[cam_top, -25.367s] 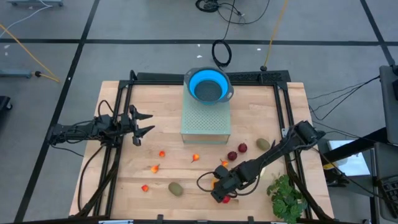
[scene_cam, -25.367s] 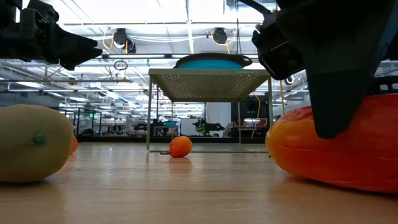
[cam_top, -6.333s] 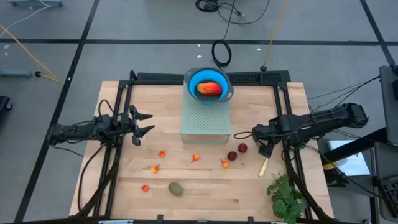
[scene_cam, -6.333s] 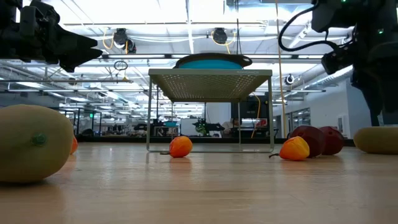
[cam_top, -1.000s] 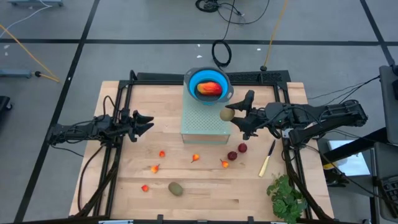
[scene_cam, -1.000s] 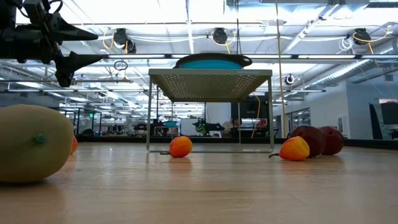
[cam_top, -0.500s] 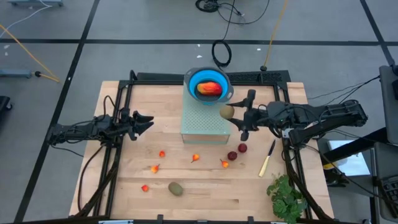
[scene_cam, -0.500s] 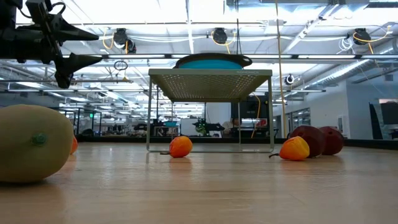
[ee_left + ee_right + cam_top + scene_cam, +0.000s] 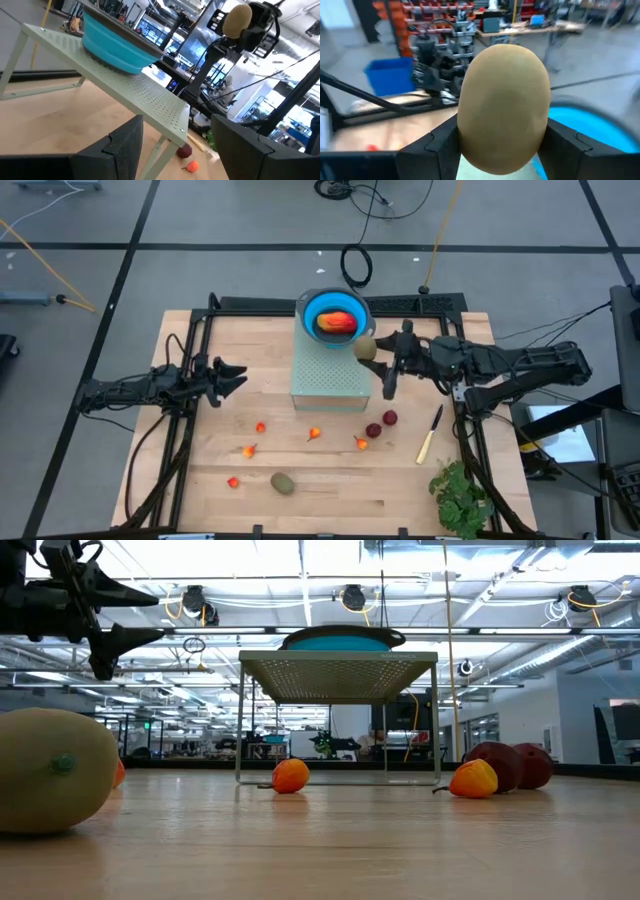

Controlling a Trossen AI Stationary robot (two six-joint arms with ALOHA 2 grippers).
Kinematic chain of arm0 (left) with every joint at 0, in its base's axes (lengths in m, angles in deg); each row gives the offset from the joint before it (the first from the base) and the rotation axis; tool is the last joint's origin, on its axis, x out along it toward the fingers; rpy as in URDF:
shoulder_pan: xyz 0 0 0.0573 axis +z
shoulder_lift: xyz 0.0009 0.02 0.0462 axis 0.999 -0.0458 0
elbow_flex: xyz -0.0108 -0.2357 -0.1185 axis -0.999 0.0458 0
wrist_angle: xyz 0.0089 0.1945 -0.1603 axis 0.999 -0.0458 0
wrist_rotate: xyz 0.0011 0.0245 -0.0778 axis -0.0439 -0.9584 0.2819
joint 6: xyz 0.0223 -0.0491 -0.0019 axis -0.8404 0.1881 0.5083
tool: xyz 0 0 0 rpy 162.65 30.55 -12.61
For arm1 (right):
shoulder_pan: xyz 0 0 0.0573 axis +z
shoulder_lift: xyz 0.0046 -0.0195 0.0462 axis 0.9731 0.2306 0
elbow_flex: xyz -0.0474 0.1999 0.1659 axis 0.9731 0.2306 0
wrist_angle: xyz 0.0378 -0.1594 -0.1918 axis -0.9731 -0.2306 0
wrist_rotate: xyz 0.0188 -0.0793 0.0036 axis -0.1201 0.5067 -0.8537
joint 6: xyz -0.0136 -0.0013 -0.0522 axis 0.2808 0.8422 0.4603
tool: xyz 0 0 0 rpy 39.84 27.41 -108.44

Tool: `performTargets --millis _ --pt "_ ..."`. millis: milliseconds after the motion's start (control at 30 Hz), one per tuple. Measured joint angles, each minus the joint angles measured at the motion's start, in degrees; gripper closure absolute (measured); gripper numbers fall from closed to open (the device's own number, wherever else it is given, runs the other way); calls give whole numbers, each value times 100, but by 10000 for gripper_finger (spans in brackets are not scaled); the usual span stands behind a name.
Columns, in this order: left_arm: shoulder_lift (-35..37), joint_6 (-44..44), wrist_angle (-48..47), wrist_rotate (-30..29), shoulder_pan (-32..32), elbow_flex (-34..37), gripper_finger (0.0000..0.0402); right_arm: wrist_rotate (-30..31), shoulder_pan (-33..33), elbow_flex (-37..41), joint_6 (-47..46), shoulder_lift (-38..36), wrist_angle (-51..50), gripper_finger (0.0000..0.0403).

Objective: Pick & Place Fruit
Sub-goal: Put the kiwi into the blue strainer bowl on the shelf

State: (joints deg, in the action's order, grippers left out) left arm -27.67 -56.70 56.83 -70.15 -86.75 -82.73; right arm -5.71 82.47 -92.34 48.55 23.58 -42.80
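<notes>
My right gripper point(image 9: 372, 352), clenched on a brownish-green oval toy fruit point(image 9: 365, 349), nears the blue plastic bowl point(image 9: 312, 322); release comes next.

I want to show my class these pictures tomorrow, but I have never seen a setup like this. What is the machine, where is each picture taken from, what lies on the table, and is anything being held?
It is a robot with two dark arms at a wooden table, each ending in a two-finger gripper. One picture looks straight down, one looks level across the tabletop, and one comes from a camera on each wrist.

The right gripper holds a brownish-green oval fruit beside a blue bowl, which sits on a pale perforated stand and already holds a larger orange-red fruit. The right wrist picture shows the held fruit up close. The left gripper waits, open and empty, over the table's left side.

On the table lie small orange-red fruits, two dark red fruits, another brownish-green fruit, a yellow-handled knife and a leafy green bunch.
</notes>
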Motion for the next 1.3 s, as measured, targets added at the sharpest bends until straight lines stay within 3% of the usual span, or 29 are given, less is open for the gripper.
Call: performTargets --millis 233,667,967,1300 --pt "-1 -671 0 -3 0 -1 167 -1153 -383 0 -1453 0 -1 195" --pt "0 -1386 0 -5 -1 -1 167 -2240 -1253 0 -4345 23 389 191" --pt "-1 -1384 -8 -6 0 -2 167 -3089 -1961 -2 -5052 258 635 191" --pt "-1 -1360 -17 -4 0 0 167 -3832 -2737 -2 -5029 567 639 190"
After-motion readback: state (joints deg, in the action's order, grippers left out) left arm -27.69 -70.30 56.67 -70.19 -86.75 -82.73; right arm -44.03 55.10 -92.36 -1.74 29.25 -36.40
